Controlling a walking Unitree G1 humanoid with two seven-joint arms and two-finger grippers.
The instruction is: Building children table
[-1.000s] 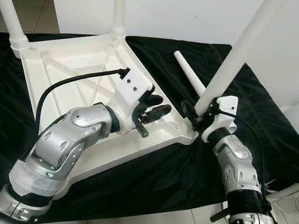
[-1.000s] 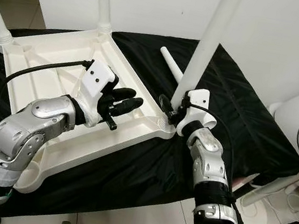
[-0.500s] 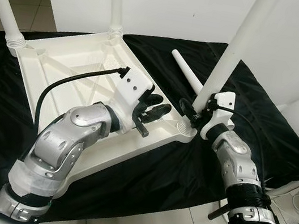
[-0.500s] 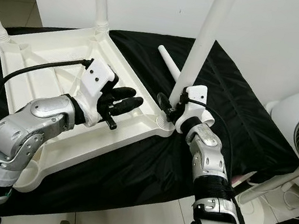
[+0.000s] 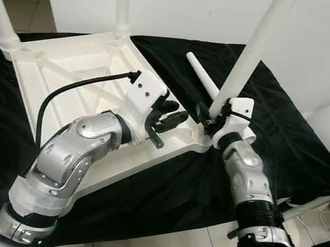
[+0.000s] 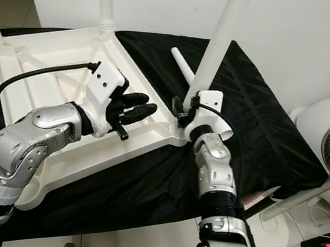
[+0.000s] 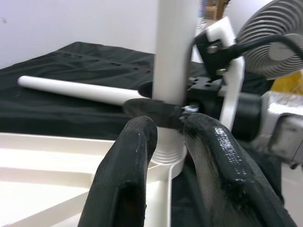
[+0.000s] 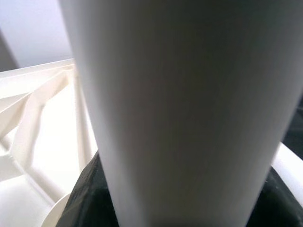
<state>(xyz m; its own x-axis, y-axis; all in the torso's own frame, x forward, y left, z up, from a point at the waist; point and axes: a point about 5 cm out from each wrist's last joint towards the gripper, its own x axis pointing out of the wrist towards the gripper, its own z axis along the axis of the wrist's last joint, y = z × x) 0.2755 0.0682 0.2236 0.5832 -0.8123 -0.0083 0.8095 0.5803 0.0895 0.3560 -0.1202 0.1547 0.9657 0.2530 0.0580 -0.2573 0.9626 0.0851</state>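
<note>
My right gripper (image 5: 209, 119) is clamped on the third leg (image 5: 256, 47), low, just above its corner socket (image 6: 177, 135) on the upturned tabletop (image 5: 67, 63). The leg's long axis stands nearly upright from that socket, leaning slightly away from the tabletop. Right forearm rises to the socket from the near side. My left gripper (image 6: 134, 109) hovers over the tabletop beside the socket, fingers slightly parted, holding nothing. The spare leg (image 5: 202, 82) lies flat on the black cloth (image 5: 269, 109) behind the socket.
</note>
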